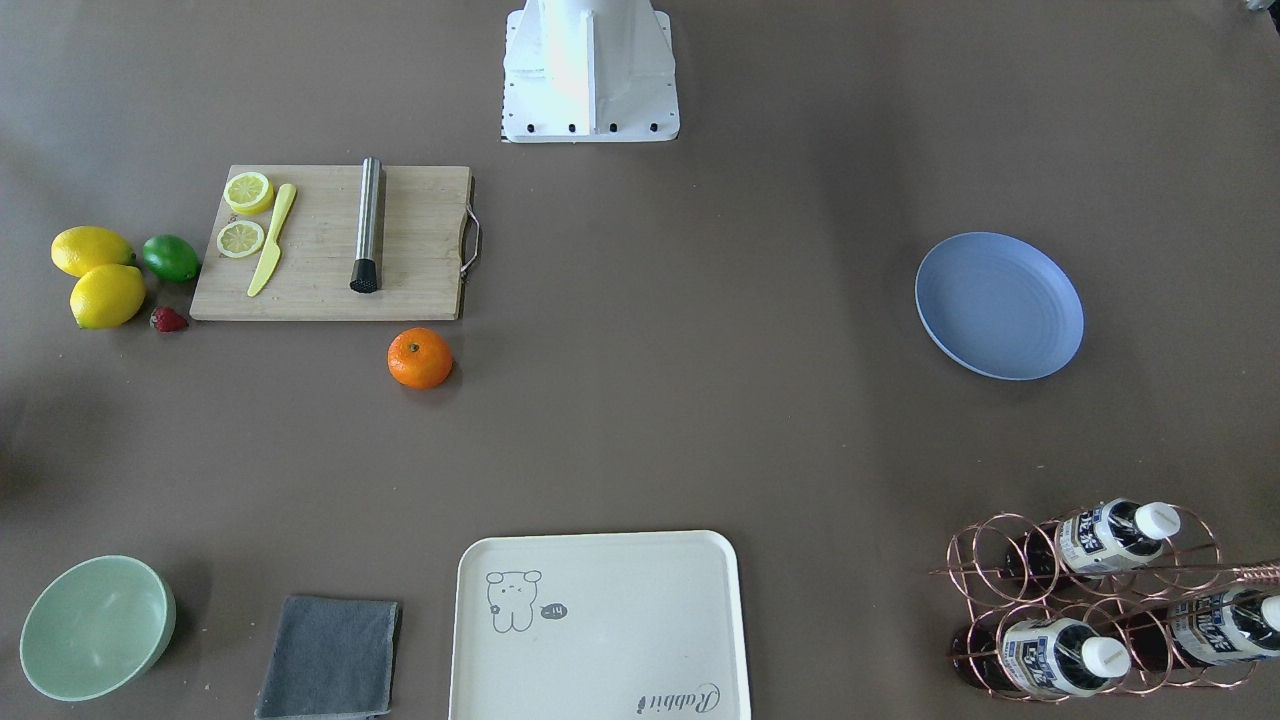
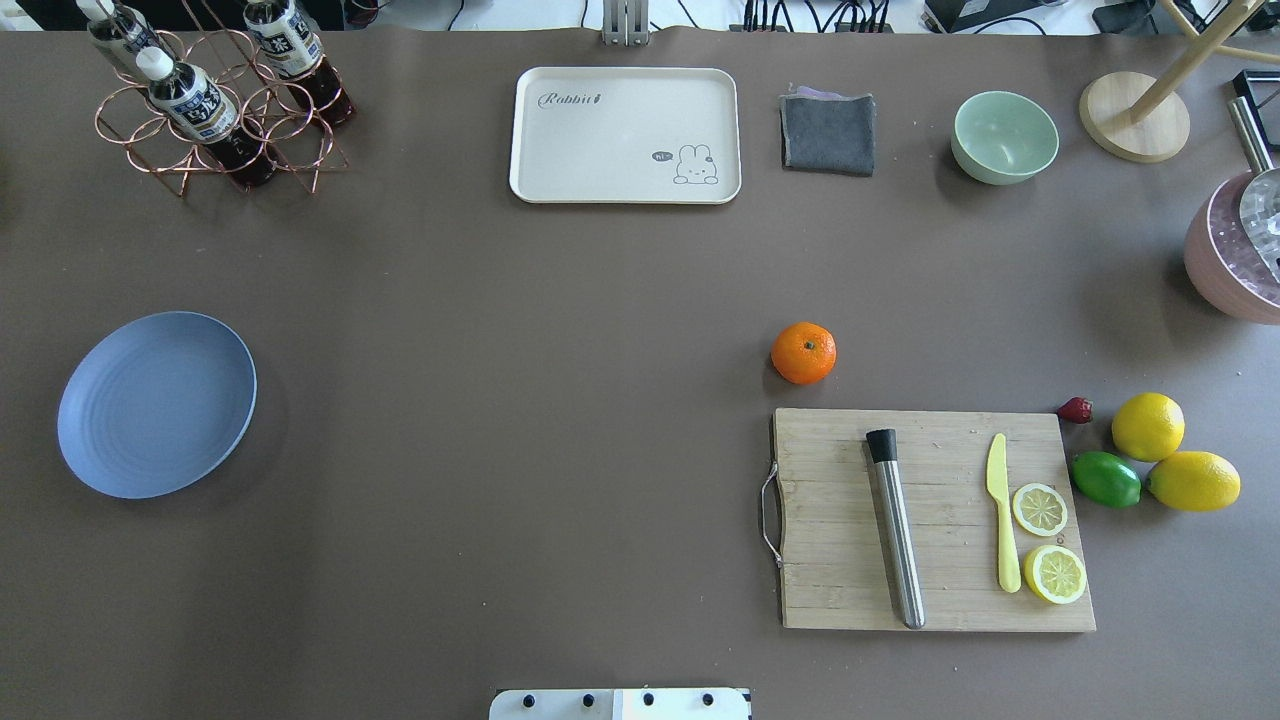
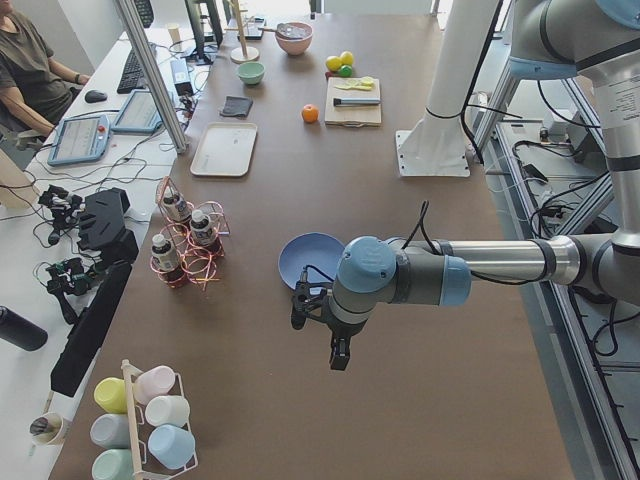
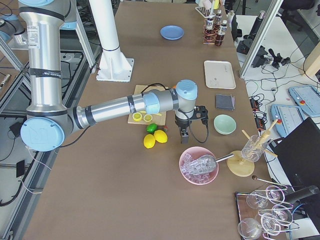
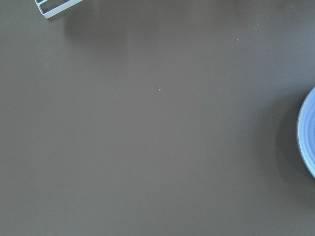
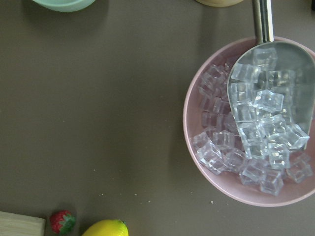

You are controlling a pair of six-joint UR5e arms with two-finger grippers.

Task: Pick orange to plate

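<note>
The orange point(image 1: 420, 358) lies on the brown table just off the far edge of the cutting board point(image 2: 930, 520), seen too from overhead point(image 2: 803, 353) and far off in the left side view point(image 3: 310, 113). The periwinkle-blue plate point(image 1: 1000, 305) lies bare on the robot's left side point(image 2: 157, 404). Only the side views show the grippers. My left gripper point(image 3: 339, 352) hangs over the table just short of the plate point(image 3: 310, 258), whose rim point(image 5: 309, 132) edges the left wrist view. My right gripper point(image 4: 184, 134) hangs beside the lemons, far from the orange. For both I cannot tell open or shut.
The board carries a steel muddler point(image 2: 896, 528), a yellow knife point(image 2: 1003, 510) and lemon slices. Lemons point(image 2: 1148, 426), a lime point(image 2: 1106, 479) and a strawberry point(image 2: 1075, 410) lie beside it. Along the far edge stand a bottle rack point(image 2: 215, 110), cream tray point(image 2: 625, 135), grey cloth point(image 2: 828, 132), green bowl point(image 2: 1004, 137) and pink ice bowl point(image 6: 251, 123).
</note>
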